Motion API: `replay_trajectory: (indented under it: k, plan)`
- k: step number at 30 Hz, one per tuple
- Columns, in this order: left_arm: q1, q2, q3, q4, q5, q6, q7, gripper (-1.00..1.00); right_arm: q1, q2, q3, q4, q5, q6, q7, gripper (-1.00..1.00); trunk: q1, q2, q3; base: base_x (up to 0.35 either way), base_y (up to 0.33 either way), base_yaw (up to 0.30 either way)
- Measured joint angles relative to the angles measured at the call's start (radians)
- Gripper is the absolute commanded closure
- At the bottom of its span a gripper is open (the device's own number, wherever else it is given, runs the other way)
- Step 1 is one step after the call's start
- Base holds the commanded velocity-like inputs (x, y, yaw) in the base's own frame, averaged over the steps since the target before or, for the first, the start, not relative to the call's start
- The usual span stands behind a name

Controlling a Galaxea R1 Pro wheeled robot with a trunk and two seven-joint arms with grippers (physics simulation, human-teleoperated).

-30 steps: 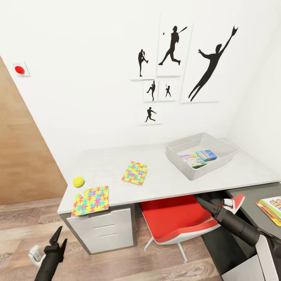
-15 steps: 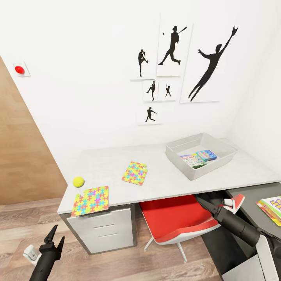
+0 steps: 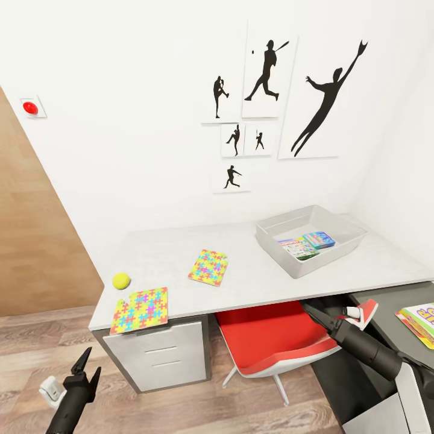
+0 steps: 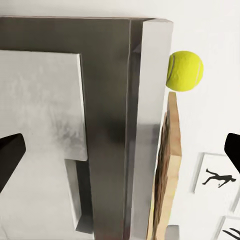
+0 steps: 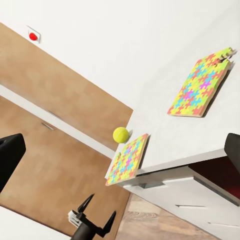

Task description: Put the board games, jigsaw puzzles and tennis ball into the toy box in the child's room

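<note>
Two games (image 3: 306,243) already in box (image 3: 283,220). Left hand (image 3: 82,369) spread, empty, low near the surface's (image 3: 163,253) left corner. Next: lift to overhanging puzzle (ball just beside). Right hand (image 3: 314,311) in front of surface, spread.

We see the pale grey bench (image 3: 265,283) carrying 2 jigsaw puzzles: one (image 3: 140,310) overhanging its front edge, the other (image 3: 208,267) further in. The tennis ball (image 3: 121,280) sits just beside the first. The toy box (image 3: 349,244) holds 2 board games (image 3: 306,244); a third (image 3: 419,322) lies on the lower dark section (image 3: 386,313).
</note>
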Motion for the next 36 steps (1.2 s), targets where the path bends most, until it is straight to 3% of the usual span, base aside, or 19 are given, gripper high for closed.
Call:
replay_trajectory:
  k: [15, 21, 25, 36]
  plan:
    - [-0.053, -0.007, -0.009, 0.001, -0.003, 0.002, 0.032, -1.0, 0.0, 0.0, 0.001, 0.0, -0.001, -0.001, 0.0, -1.0, 0.0, 0.0, 0.0, 0.0, 0.0, 0.0]
    - [-0.08, -0.01, -0.064, 0.001, -0.002, -0.001, 0.036, -1.0, 0.0, 0.0, 0.001, 0.0, -0.001, -0.001, 0.0, -1.0, 0.0, 0.0, 0.0, 0.0, 0.0, 0.0]
    - [-0.088, -0.013, -0.081, 0.002, -0.002, -0.004, 0.041, -1.0, 0.0, 0.0, 0.001, 0.0, -0.001, -0.001, 0.0, -1.0, 0.0, 0.0, 0.0, 0.0, 0.0, 0.0]
    - [-0.108, -0.066, -0.098, 0.0, 0.001, -0.05, 0.093, -1.0, 0.0, 0.0, 0.001, 0.0, 0.003, -0.001, -0.002, -1.0, 0.0, 0.0, 0.0, 0.0, 0.0, 0.0]
